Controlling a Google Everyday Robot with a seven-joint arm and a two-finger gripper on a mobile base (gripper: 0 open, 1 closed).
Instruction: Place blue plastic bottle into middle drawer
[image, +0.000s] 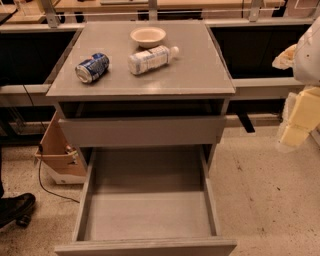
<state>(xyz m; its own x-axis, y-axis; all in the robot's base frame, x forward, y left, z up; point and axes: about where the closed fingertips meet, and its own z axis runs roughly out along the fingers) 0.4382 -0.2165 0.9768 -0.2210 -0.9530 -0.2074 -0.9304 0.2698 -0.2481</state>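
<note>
table (200, 75): grey top with open edges on every side; anything nudged sideways could roll off to the floor.
middle drawer (150, 215): pulled out below the table front, tray bare. A low descent may strike its thin side walls, and a release from high up may let the load bounce or roll.
upper drawer (142, 131): shut, and it covers the rear of the open tray. A drop aimed too far back would likely catch on its front.
tool (295, 129): at the right margin, beside the table and well apart from everything on it. It is wide open. The reach from there crosses the table's right edge, so a shallow path may clip it.
blue plastic bottle (150, 59): lies on its side on the table, white cap pointing right, between bowl and can. It is round and smooth, so an off-centre grip may set it rolling or let it slip.
bowl (148, 36): just behind the bottle; an approach from the far side may knock it.
blue can (92, 67): dented, on its side left of the bottle. Its blue colour invites picking the wrong thing.
count, table: one.
count, drawers: two, one open and one shut.
count, tool: one.
count, bottle: one.
count, bowl: one.
count, can: one.
</note>
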